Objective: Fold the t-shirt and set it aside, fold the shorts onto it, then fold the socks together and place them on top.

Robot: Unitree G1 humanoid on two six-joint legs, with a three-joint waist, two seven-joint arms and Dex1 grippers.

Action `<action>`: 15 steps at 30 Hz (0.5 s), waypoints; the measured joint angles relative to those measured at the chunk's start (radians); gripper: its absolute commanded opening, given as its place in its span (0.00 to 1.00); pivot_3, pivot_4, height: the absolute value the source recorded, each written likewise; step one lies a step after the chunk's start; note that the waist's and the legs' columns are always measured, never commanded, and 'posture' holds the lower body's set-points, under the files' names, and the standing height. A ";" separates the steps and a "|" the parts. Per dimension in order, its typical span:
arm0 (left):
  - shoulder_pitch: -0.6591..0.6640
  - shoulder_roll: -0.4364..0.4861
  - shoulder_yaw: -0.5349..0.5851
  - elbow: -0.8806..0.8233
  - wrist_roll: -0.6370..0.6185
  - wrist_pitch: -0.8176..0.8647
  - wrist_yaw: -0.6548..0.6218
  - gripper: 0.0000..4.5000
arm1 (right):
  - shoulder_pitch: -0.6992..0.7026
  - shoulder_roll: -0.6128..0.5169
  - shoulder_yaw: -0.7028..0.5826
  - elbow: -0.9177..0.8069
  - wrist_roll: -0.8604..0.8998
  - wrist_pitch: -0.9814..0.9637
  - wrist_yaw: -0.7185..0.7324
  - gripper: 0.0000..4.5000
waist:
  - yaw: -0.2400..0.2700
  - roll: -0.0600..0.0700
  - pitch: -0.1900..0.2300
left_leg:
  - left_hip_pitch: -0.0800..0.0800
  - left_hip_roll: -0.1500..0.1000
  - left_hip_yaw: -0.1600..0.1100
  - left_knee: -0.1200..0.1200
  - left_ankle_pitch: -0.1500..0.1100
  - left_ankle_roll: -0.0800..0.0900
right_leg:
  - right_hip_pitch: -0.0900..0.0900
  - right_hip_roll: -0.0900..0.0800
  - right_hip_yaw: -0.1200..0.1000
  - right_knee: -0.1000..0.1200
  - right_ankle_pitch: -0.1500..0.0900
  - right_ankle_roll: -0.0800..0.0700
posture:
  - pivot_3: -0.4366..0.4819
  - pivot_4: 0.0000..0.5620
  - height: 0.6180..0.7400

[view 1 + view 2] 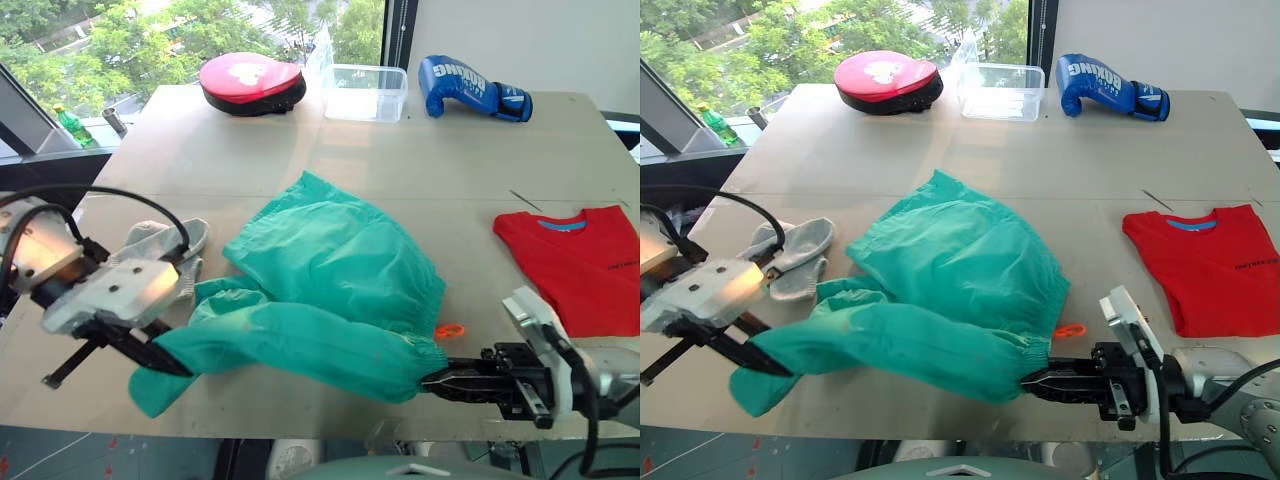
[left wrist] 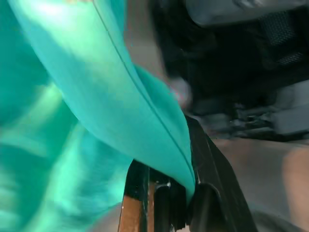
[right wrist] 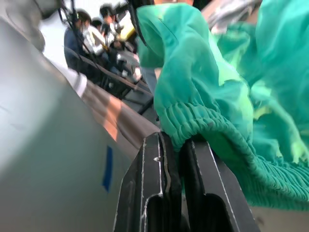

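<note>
- Right gripper: fingers clamped on the gathered waistband of the shorts.
- Left gripper: pinched shut on the shorts' opposite end.
- Shorts near front table edge; socks just left; t-shirt folded, right.

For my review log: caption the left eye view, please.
Both grippers, left and right, hold the teal shorts above the table.
</note>
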 measured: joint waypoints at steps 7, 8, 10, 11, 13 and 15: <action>-0.699 -0.583 -0.177 0.437 0.444 -0.053 0.002 0.02 | -0.027 0.064 -0.066 0.107 -0.012 -0.041 -0.144 0.00 | 0.036 -0.007 -0.005 | -0.003 -0.001 -0.003 0.004 0.000 0.000 | 0.001 0.001 -0.002 -0.002 0.006 -0.001 | 0.48 0.27 0.93; -0.827 -0.716 -0.210 0.613 0.567 -0.150 0.003 0.02 | -0.031 0.082 -0.071 0.129 -0.032 -0.049 -0.182 0.00 | 0.031 -0.008 -0.005 | -0.004 -0.001 -0.003 0.003 -0.001 0.001 | 0.001 0.001 -0.002 -0.004 0.006 -0.001 | 0.48 0.27 0.93; -0.911 -0.804 -0.230 0.754 0.662 -0.249 0.027 0.02 | -0.046 0.096 -0.067 0.155 -0.071 -0.061 -0.214 0.00 | 0.021 -0.008 -0.006 | -0.006 -0.001 -0.003 0.003 -0.002 0.003 | 0.000 0.001 -0.002 -0.006 0.006 -0.001 | 0.48 0.27 0.93; -0.976 -0.891 -0.247 0.890 0.746 -0.344 0.073 0.02 | -0.076 0.110 -0.049 0.185 -0.112 -0.063 -0.249 0.00 | 0.018 -0.008 -0.006 | -0.008 -0.001 -0.003 0.003 -0.002 0.004 | -0.002 0.001 -0.002 -0.006 0.006 -0.001 | 0.48 0.27 0.93; -1.009 -0.945 -0.257 0.987 0.803 -0.414 0.109 0.02 | -0.090 0.123 -0.042 0.205 -0.134 -0.062 -0.278 0.00 | 0.010 -0.008 -0.006 | -0.012 -0.001 -0.003 0.003 -0.002 0.004 | -0.006 0.001 -0.002 -0.006 0.006 -0.001 | 0.48 0.27 0.93; -1.044 -1.038 -0.265 1.131 0.891 -0.495 0.190 0.02 | -0.133 0.154 -0.024 0.246 -0.167 -0.056 -0.334 0.00 | 0.005 -0.008 -0.006 | -0.015 -0.001 -0.004 0.003 -0.002 0.004 | -0.009 0.001 -0.003 -0.005 0.006 -0.001 | 0.48 0.27 0.93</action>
